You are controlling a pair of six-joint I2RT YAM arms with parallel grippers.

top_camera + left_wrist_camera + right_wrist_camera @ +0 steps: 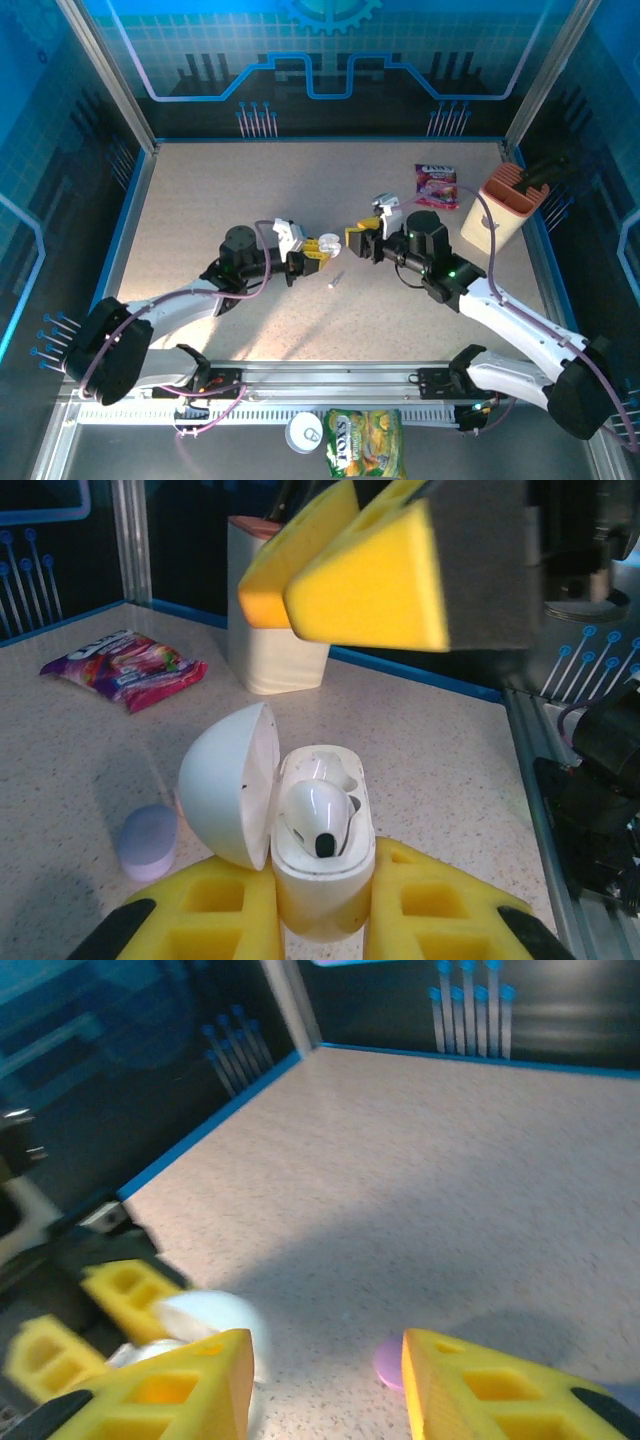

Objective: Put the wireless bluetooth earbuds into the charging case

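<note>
Got the left tool clamped on the charging case at about dead centre of the desk, yellow fingers pinching the case base from 3 and 9 in the left wrist view. Seeing the case upright, lid swung open toward 9 and joined to the base at the hinge. Seeing one white earbud seated in the near well, dark tip facing the camera. Can't tell about the far well, just a pale shape in there. Got the right tool at 3 of the left one in the top view, nearly tip to tip, and hanging at 12 above the open case in the left wrist view. Reading its fingers as apart in the right wrist view, nothing gripped between. Spotted a lilac earbud loose on the desk at 9 of the case, near but not touching; from above, sitting at 6 of the two tools. Also on the desk: purple snack packet lying flat at 2, beige holder just beside it toward 3, close to the right wall. Past the near rail at 6: green-yellow packet with a white round tin touching its 9 side.
</note>
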